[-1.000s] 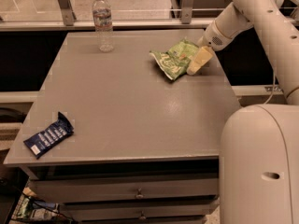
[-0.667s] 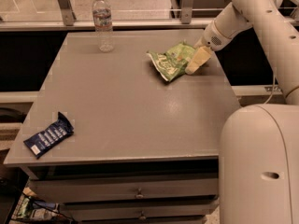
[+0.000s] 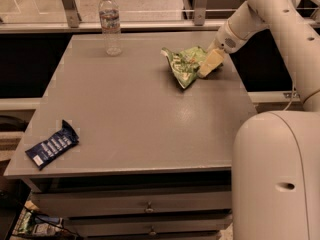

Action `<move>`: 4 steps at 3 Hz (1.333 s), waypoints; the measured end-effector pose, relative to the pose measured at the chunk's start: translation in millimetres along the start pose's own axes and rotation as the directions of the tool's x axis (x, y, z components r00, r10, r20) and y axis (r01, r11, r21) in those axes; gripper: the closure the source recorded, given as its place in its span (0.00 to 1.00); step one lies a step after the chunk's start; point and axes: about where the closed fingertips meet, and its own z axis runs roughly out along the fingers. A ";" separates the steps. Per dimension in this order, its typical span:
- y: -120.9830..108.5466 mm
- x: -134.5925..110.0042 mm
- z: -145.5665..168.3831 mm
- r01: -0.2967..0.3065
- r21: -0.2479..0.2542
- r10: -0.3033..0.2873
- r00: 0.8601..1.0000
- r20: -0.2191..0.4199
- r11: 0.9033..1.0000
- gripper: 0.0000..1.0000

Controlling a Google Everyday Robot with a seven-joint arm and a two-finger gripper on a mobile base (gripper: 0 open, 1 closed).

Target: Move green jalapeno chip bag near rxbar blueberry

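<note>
The green jalapeno chip bag (image 3: 184, 65) is a crinkly light-green packet at the far right of the grey table (image 3: 135, 114). My gripper (image 3: 209, 64) is at the bag's right edge and is shut on it, with the bag tilted and its left end near the tabletop. The rxbar blueberry (image 3: 51, 145) is a small dark navy wrapper lying flat at the table's near left corner, far from the bag and the gripper.
A clear plastic water bottle (image 3: 110, 24) stands upright at the table's back left. My white arm and base (image 3: 275, 174) fill the right side. A metal rail (image 3: 150, 19) runs behind the table. Drawers (image 3: 147, 206) sit under the tabletop.
The gripper has shut on the green bag, which has stayed in place. The blue wrapper and the bottle have not moved.
</note>
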 end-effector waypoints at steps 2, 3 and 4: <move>0.0 -1.1 1.4 0.000 -0.003 0.000 1.000 0.000 1.000 1.00; 0.0 -1.1 1.3 0.000 -0.003 0.000 1.000 0.000 1.000 1.00; 0.0 -1.1 1.3 0.000 -0.003 0.000 1.000 -0.001 1.000 1.00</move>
